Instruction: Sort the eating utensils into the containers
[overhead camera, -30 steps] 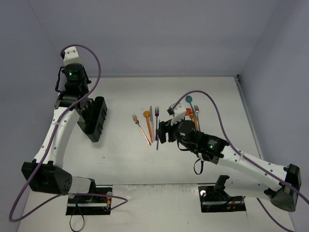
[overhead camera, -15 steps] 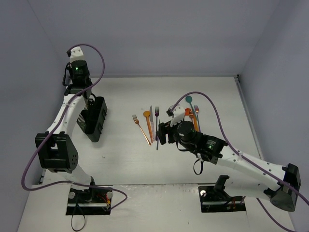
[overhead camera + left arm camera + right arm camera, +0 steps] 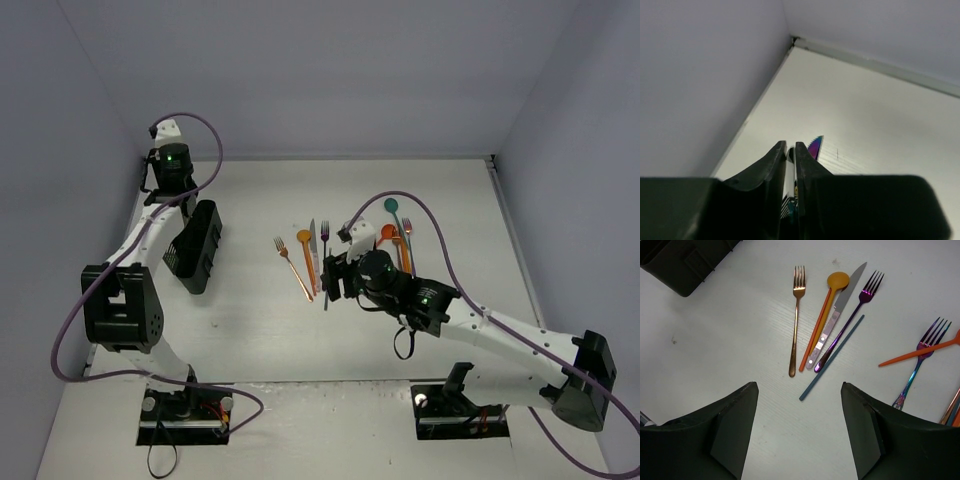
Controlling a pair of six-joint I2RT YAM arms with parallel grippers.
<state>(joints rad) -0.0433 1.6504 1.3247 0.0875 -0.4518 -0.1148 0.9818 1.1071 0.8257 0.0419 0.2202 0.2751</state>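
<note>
My left gripper (image 3: 790, 146) is shut on an iridescent knife (image 3: 815, 145); its serrated purple tip sticks out past the fingers. In the top view the left gripper (image 3: 178, 200) is at the far end of the black wire-mesh caddy (image 3: 195, 245). My right gripper (image 3: 800, 390) is open and empty, hovering just short of the utensil handles. Below it lie a copper fork (image 3: 796, 320), an orange spoon (image 3: 826, 307), a silvery knife (image 3: 838, 310), a purple fork (image 3: 856, 312) and a teal handle (image 3: 832, 357). In the top view the right gripper (image 3: 335, 278) is beside this row (image 3: 312, 255).
More utensils lie to the right: an iridescent fork (image 3: 920, 362), an orange handle (image 3: 920, 351), and a teal spoon (image 3: 392, 208). A corner of the caddy (image 3: 680, 265) shows at the right wrist view's top left. Walls close the table's left, back and right sides.
The left arm has come down lower, its wrist still beyond the caddy's far end. The right gripper has barely moved and stays open.
</note>
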